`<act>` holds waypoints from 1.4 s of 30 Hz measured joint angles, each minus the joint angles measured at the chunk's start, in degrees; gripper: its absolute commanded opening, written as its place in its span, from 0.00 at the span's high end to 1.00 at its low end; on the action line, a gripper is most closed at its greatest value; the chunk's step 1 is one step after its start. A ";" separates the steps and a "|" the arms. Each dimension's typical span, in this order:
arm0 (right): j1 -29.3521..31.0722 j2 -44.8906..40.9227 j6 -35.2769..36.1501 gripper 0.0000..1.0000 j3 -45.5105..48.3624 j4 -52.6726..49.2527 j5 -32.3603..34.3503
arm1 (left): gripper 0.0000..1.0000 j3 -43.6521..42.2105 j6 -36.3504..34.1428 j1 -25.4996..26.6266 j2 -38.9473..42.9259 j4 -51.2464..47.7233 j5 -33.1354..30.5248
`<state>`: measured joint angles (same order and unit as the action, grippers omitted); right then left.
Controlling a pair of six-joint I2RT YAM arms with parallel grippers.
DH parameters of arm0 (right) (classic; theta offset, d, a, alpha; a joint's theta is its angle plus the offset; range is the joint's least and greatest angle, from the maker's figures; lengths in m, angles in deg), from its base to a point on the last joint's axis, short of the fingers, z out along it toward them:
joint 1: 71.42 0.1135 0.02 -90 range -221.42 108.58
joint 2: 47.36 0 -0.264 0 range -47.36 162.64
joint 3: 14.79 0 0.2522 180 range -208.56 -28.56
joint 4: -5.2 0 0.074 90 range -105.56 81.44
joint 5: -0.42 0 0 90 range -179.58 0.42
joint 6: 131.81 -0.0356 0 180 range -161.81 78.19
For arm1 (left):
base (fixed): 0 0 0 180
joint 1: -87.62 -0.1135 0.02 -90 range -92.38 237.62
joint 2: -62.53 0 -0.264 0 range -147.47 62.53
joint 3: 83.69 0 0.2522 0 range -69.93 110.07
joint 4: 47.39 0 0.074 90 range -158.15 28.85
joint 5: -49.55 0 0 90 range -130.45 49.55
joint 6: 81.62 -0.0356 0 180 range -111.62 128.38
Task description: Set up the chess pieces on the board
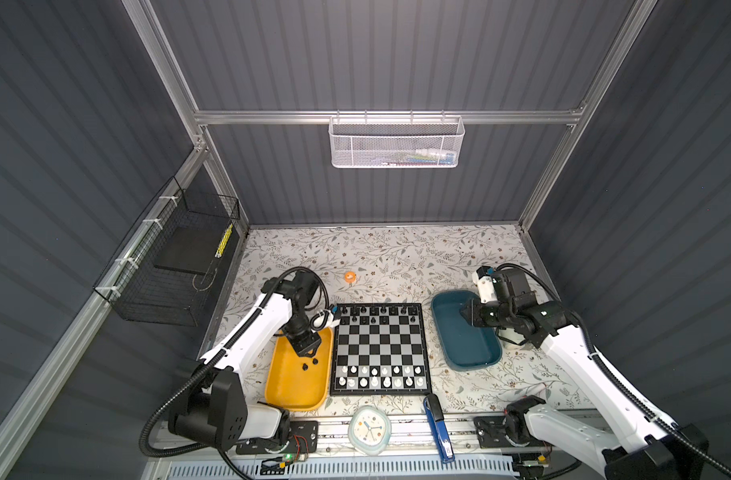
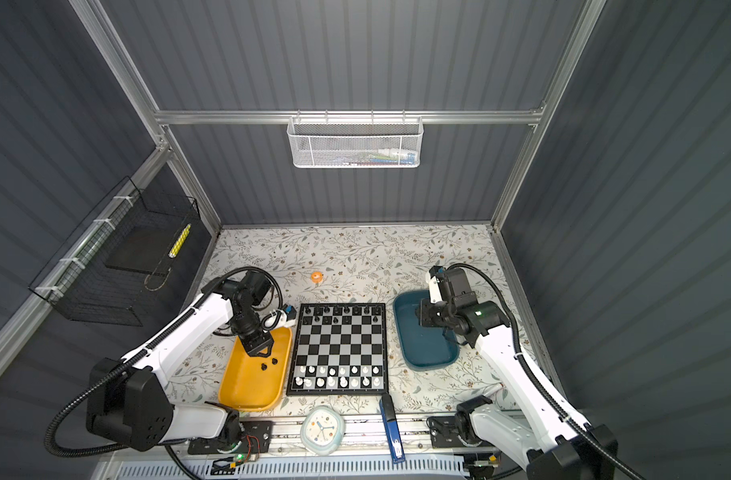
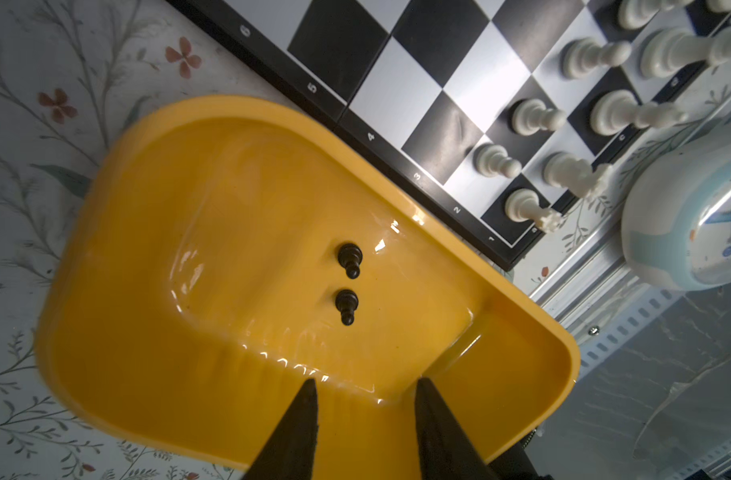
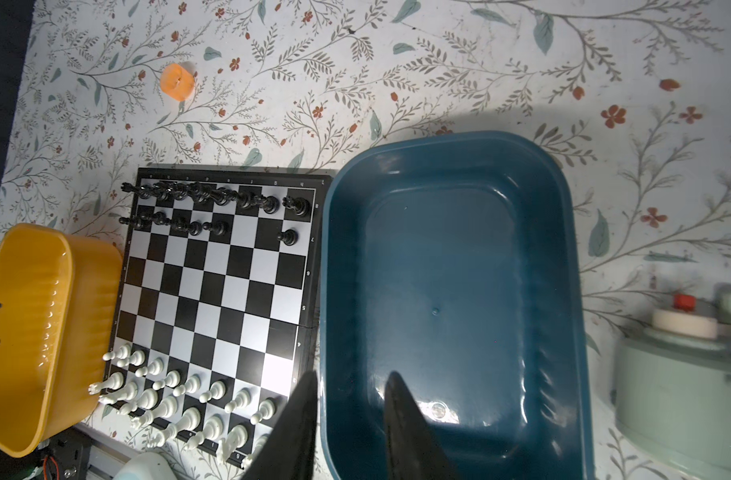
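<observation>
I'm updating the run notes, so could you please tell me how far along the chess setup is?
Done: white pieces stand in two rows on the board; black's back row is filled. In hand: nothing; the open left gripper hovers over the yellow tray. Left: two black pawns in that tray, for the gap in black's pawn row.

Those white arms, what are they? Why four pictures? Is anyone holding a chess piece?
They are two robot arms. Two pictures look down from overhead; two come from cameras on the arms' wrists. On the table lie the board, a yellow tray and a teal tray. White pieces stand on the near rows, black pieces on the far rows. Two black pawns sit in the yellow tray. Each arm ends in a pincher called a gripper: the left gripper hangs open near the pawns, the right gripper is open over the teal tray. Neither holds anything.
</observation>
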<state>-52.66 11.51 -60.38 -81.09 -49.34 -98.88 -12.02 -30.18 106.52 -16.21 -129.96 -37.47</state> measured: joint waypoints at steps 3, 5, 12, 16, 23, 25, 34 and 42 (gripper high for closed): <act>0.00 0.00 0.42 0.69 0.02 0.52 -1.55 | 0.60 -2.56 0.00 0.00 0.00 2.27 0.02; 0.00 0.04 0.66 0.69 0.02 0.57 -2.25 | 0.60 -3.34 0.00 0.00 0.00 3.82 0.00; 0.00 0.59 0.63 0.69 0.17 1.03 -3.43 | 0.61 -4.09 0.00 0.00 -0.50 8.13 0.31; 0.00 0.59 0.63 0.69 0.37 1.40 -3.63 | 0.63 -5.20 0.00 0.00 -1.86 10.10 1.27; 0.00 0.59 0.63 0.69 0.59 1.60 -3.61 | 0.64 -8.26 -0.20 0.00 -2.25 11.26 2.16; 0.00 0.59 0.61 0.69 0.81 1.75 -3.63 | 0.64 -8.61 -0.20 0.00 -2.25 11.85 2.19; 0.02 0.59 0.61 0.69 1.40 2.14 -4.11 | 0.68 -9.09 -0.15 0.00 -2.54 15.06 2.21; 0.00 0.59 0.57 0.69 1.73 2.40 -4.28 | 0.69 -10.88 -0.20 0.00 -3.04 15.80 2.16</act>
<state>-52.66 12.10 -59.81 -79.36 -46.93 -103.17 -22.91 -30.38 106.52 -19.25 -114.16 -35.30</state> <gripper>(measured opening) 0.307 0.310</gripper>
